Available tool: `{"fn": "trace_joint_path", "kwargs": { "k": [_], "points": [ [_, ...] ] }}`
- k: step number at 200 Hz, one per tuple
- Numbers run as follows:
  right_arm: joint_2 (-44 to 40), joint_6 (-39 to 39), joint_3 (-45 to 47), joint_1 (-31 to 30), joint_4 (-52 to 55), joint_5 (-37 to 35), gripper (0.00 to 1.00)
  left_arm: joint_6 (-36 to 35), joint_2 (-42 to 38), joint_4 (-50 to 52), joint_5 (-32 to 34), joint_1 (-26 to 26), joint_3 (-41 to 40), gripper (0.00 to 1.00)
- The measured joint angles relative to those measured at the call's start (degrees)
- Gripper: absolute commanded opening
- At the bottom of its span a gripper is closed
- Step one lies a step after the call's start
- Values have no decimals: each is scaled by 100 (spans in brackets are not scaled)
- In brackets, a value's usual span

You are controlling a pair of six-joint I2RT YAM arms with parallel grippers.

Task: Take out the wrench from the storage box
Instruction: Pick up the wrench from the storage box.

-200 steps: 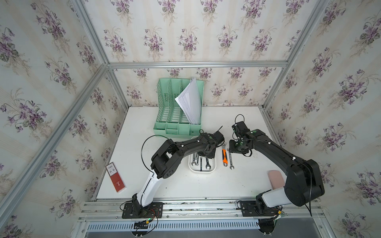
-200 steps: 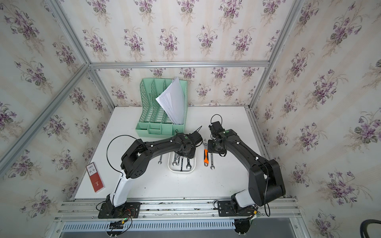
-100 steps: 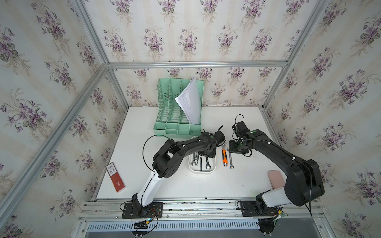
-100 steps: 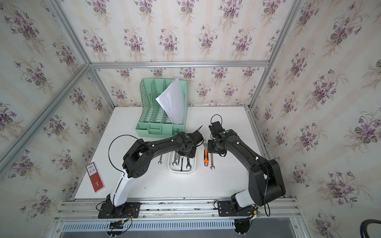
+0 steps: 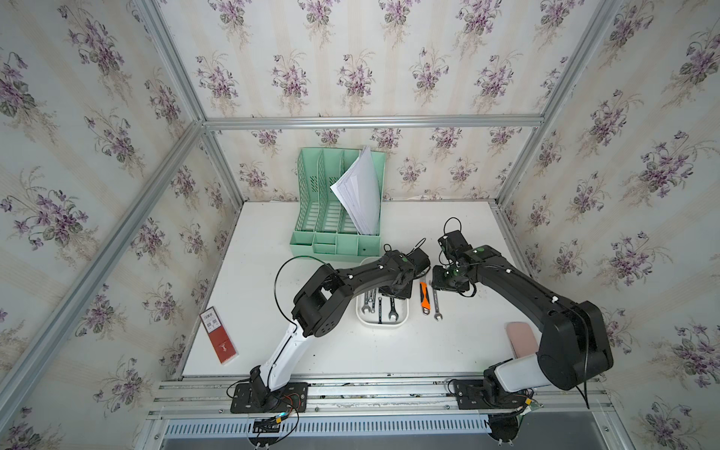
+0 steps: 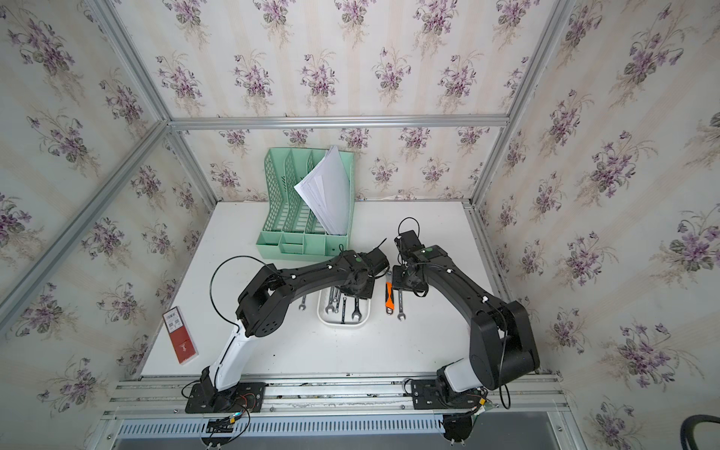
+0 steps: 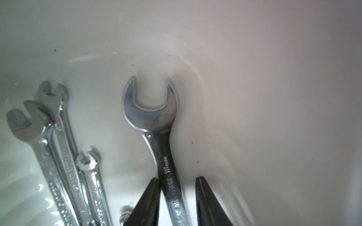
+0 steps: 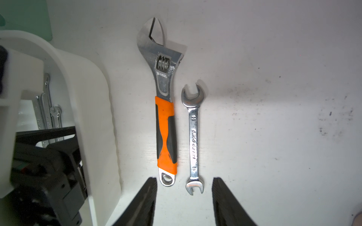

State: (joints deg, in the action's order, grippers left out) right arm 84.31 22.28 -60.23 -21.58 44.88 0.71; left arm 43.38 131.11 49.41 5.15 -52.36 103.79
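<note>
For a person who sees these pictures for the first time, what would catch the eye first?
The mint-green file organizer holding white papers stands out at the far edge of the table. Near the middle, an orange-handled adjustable wrench lies on the table beside the white storage box. Inside that box, the left gripper has its fingers on either side of a large wrench.

Mint organizer, papers, red card

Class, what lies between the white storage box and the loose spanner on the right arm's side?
An orange-handled adjustable wrench, alongside the spanner and apart from the storage box; clearest in the right wrist view.
</note>
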Motion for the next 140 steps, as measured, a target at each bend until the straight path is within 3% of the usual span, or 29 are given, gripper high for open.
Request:
{"fn": "trace_joint_path", "kwargs": {
  "k": [25, 140],
  "points": [
    [0, -2, -7, 0, 0, 0, 51, -81, 17, -7, -7, 9, 31, 20],
    [0, -22, -111, 0, 17, -2, 51, -407, -120, 529, -83, 142, 140, 20]
  ]
}}
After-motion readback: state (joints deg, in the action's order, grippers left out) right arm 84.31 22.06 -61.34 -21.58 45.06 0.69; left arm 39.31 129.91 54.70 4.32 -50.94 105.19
